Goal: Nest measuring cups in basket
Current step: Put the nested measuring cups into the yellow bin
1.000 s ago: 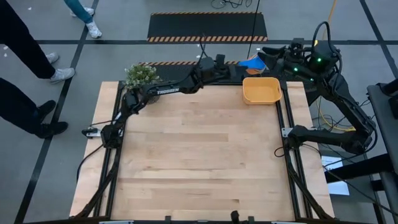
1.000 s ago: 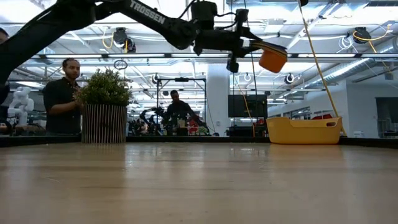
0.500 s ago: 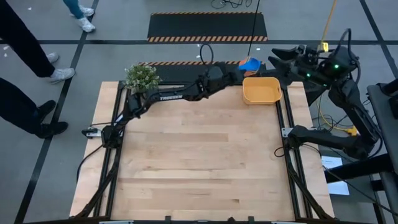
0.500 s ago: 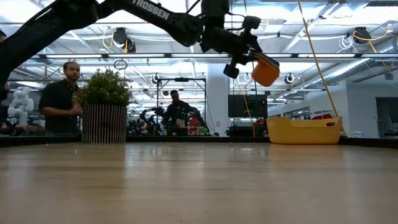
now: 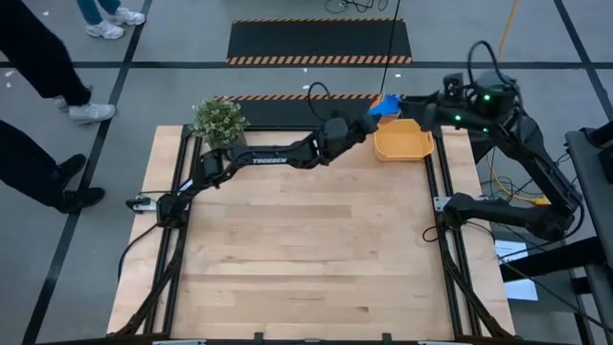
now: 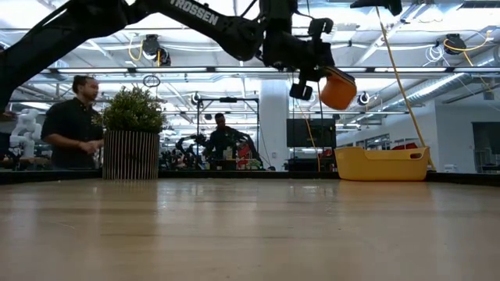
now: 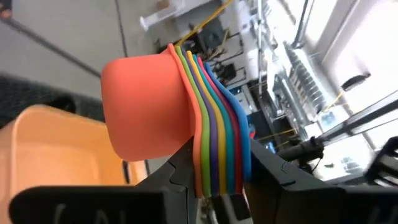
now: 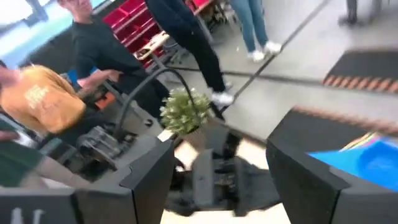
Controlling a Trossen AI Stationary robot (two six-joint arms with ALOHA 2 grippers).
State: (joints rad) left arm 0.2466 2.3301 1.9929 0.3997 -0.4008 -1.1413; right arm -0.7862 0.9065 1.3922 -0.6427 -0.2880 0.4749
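The nested measuring cups (image 7: 211, 124) form one stack, orange bowl outermost (image 6: 338, 88), blue innermost (image 5: 386, 103). My left gripper (image 7: 217, 171) is shut on the stack and holds it in the air just beyond the far left corner of the yellow-orange basket (image 5: 402, 142), which stands at the table's far right (image 6: 381, 164). My right gripper (image 5: 415, 103) is open and hovers above the basket's far edge, pointing at the stack from the right with nothing between its fingers (image 8: 221, 162). My left gripper pinches the stacked flat handles (image 7: 217, 183) between its two fingers, one finger on the orange side and one on the blue side. The fingers come level from the table's left. The bowls stick out past the fingertips, tipped on their side, lifted clear of table and basket.
A potted green plant (image 5: 218, 120) stands at the table's far left corner (image 6: 131, 133). People stand beyond the far edge (image 6: 74, 117) and beside the left edge (image 5: 38, 144). Bare wooden tabletop (image 5: 306, 249) fills the middle and near side.
My left gripper has sunk a little and rolled, carrying the stack toward the basket; the orange bowl now hangs lower and more tilted. The left arm's elbow has swung toward the table's right. My right gripper has tipped and come down slightly toward the stack, still open.
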